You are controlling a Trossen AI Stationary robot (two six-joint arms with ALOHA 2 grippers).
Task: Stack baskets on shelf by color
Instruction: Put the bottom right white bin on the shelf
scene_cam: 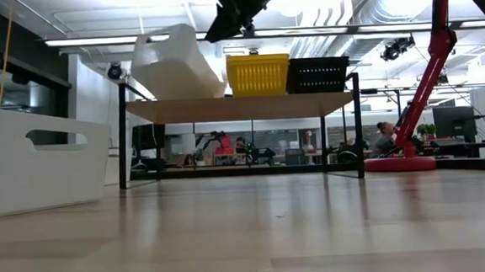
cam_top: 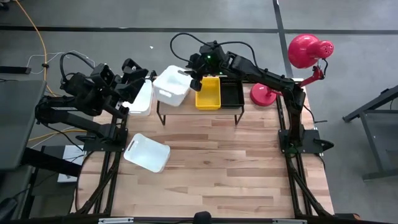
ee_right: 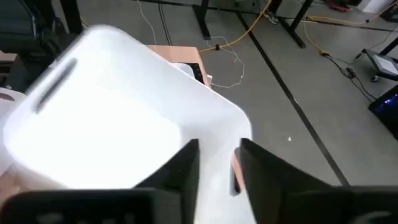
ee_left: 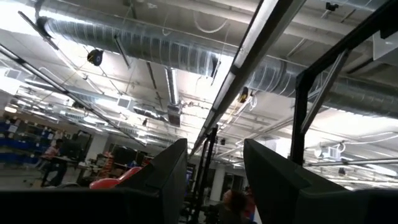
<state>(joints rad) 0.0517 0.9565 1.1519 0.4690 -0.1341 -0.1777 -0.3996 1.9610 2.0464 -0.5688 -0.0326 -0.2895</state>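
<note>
Baskets are the concern, and most are not yet stacked. Largest is the wooden table, with the shelf set at the upper middle of the high view. On the shelf's left end a white basket is seen tilted, overhanging the plank edge — not yet settled flat, as the low view also shows. Beside it, a yellow basket and then a black basket are placed side by side, touching, toward the shelf's right end.

Two more white baskets remain off the shelf: one at the upper left of the high view under the left arm, another lying askew on the table at lower left. These are judged to be what is left of the work.

The right gripper is held over the tilted white basket's right rim; in its wrist view the fingers straddle that rim, slightly parted, and whether it is clamped cannot be told. The left gripper is raised at upper left, its fingers parted with nothing between them.
</note>
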